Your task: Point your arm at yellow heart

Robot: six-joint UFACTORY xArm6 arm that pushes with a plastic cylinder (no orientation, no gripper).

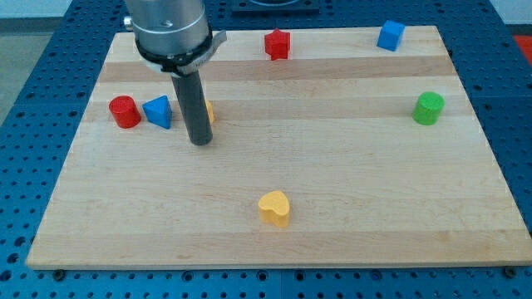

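Note:
The yellow heart (pixel 274 208) lies near the view's bottom, around the middle of the wooden board (pixel 332 158). My tip (pixel 200 143) rests on the board at the view's left, well up and to the left of the heart. A blue triangular block (pixel 158 111) and a red cylinder (pixel 125 111) sit just left of the rod. A small yellow or orange block (pixel 209 111) shows mostly hidden behind the rod.
A red star-like block (pixel 278 44) sits at the view's top centre. A blue block (pixel 391 35) sits at the top right. A green cylinder (pixel 429 108) sits near the right edge. A blue perforated table (pixel 33 124) surrounds the board.

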